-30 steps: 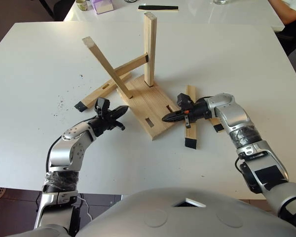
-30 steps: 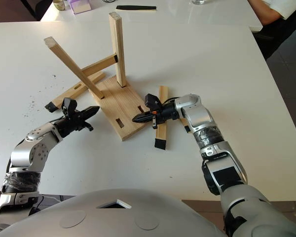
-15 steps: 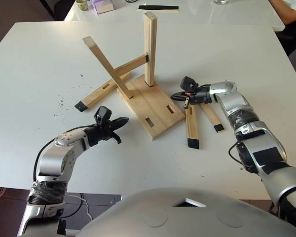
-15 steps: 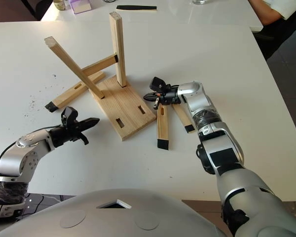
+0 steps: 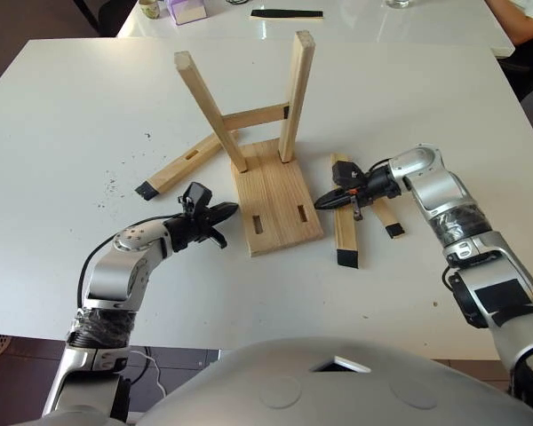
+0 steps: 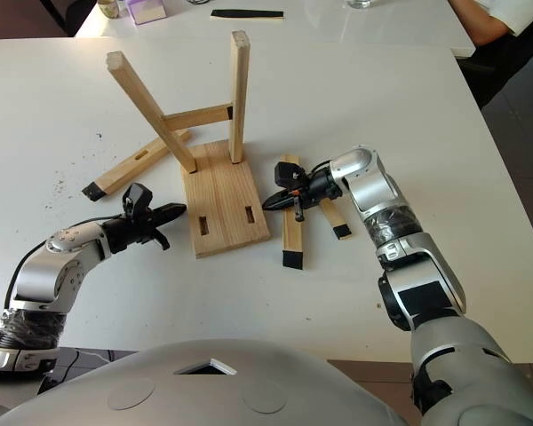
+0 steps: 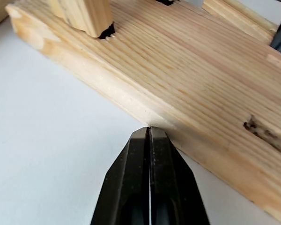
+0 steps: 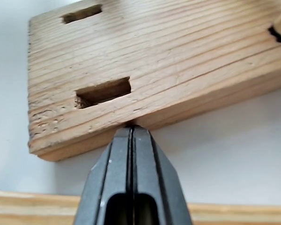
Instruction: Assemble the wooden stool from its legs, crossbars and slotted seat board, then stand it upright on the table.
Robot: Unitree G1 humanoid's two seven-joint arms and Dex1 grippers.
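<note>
Two legs (image 5: 295, 98) and a crossbar (image 5: 253, 116) stand in the seat board (image 5: 278, 191), flat on the surface (image 5: 89, 106), both arms' jaws closed tight and touching its opposite edges, squaring it, I'd say, before opening onto a loose leg (image 5: 345, 231) for the empty slots (image 5: 300, 213).

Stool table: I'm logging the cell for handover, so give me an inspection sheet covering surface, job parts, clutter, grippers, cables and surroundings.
Surface: white table.
Job's things: seat board lies flat, two legs standing in it, crossbar between them; two slots empty; loose slotted piece on its left, two loose pieces on its right.
Clutter: dark specks at left.
Grippers: left gripper shut, tip at board's left edge; right gripper shut, tip at its right edge.
Cables: black cable beside left forearm.
Surroundings: second table behind, with black strip, small containers.
</note>
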